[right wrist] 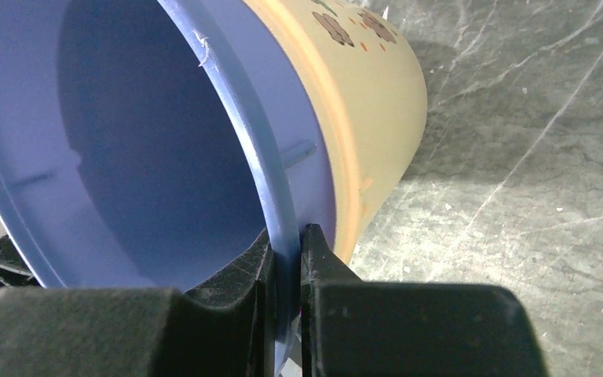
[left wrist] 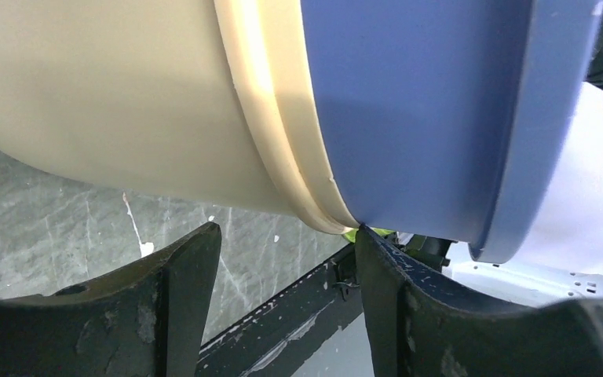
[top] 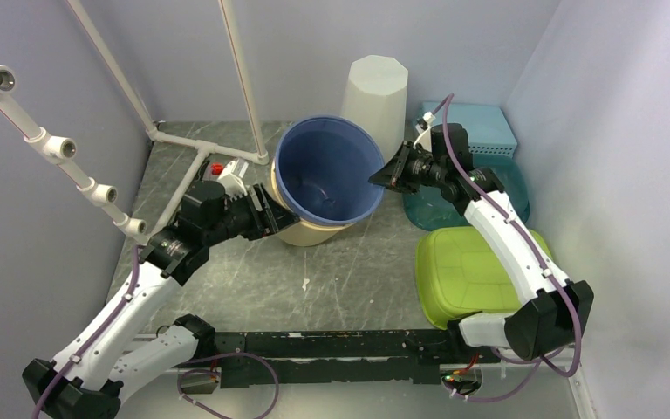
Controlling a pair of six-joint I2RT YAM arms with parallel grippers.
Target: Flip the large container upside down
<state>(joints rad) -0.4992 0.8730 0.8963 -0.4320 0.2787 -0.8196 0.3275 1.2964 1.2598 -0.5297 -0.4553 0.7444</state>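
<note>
The large blue container (top: 324,170) sits nested in a cream container (top: 307,230) and is tilted, its open mouth facing up and toward the camera. My right gripper (top: 382,177) is shut on the blue rim at its right side; in the right wrist view the rim (right wrist: 281,228) runs between the two fingers. My left gripper (top: 270,212) is open at the left side of the pair, its fingers just below the cream wall (left wrist: 126,94) and the blue wall (left wrist: 424,110); one fingertip (left wrist: 365,234) touches the joint.
A white faceted bin (top: 377,96) stands upside down behind the blue container. A teal tub (top: 510,188) and a pale blue basket (top: 480,127) are at the back right, a green lid (top: 467,271) at the right front. White pipes (top: 183,144) run at the left.
</note>
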